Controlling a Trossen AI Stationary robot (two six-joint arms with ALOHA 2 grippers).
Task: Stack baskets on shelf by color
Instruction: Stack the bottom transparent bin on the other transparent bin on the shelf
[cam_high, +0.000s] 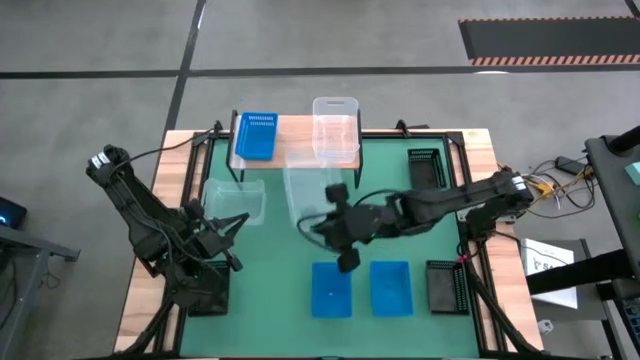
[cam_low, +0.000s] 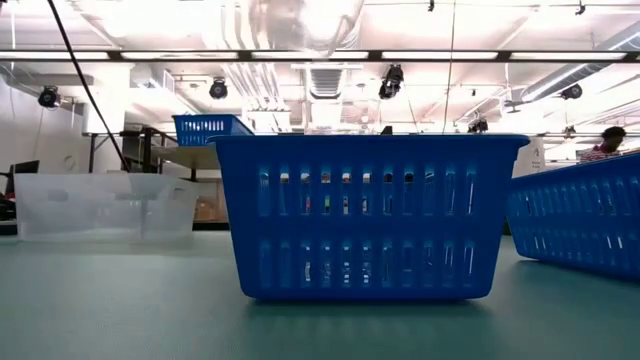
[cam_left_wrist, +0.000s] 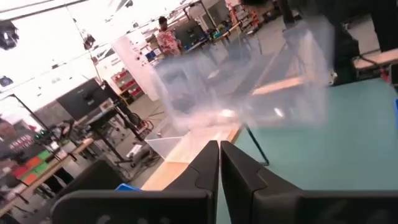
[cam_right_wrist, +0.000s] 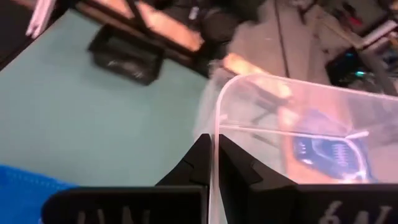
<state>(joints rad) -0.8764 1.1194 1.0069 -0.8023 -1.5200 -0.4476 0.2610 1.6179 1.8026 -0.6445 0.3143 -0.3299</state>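
My right gripper (cam_high: 312, 224) is over the middle of the green mat, shut on a clear basket (cam_high: 312, 190) that it holds in the air in front of the shelf (cam_high: 296, 153). The wood-topped shelf carries a blue basket (cam_high: 257, 135) and a clear basket (cam_high: 336, 126). A third clear basket (cam_high: 236, 200) rests on its base on the mat. My left gripper (cam_left_wrist: 219, 163) waits beside it, shut and touching nothing. Two blue baskets (cam_high: 331, 288) (cam_high: 390, 287) stand near the table's near edge. My right gripper pinches the clear basket's wall at its rim (cam_right_wrist: 216, 134), one finger inside and one outside. The basket is lifted clear of the mat and reaches away from the fingers toward the shelf; in the low view it shows high above the blue baskets (cam_low: 305, 25).
Black mesh baskets sit at the mat's far right (cam_high: 427, 168), near right (cam_high: 446, 287) and near left under the left arm (cam_high: 205, 292). The shelf's middle is bare wood. Open mat lies between the shelf and the near blue baskets. A person shows far off in the room (cam_low: 605, 143).
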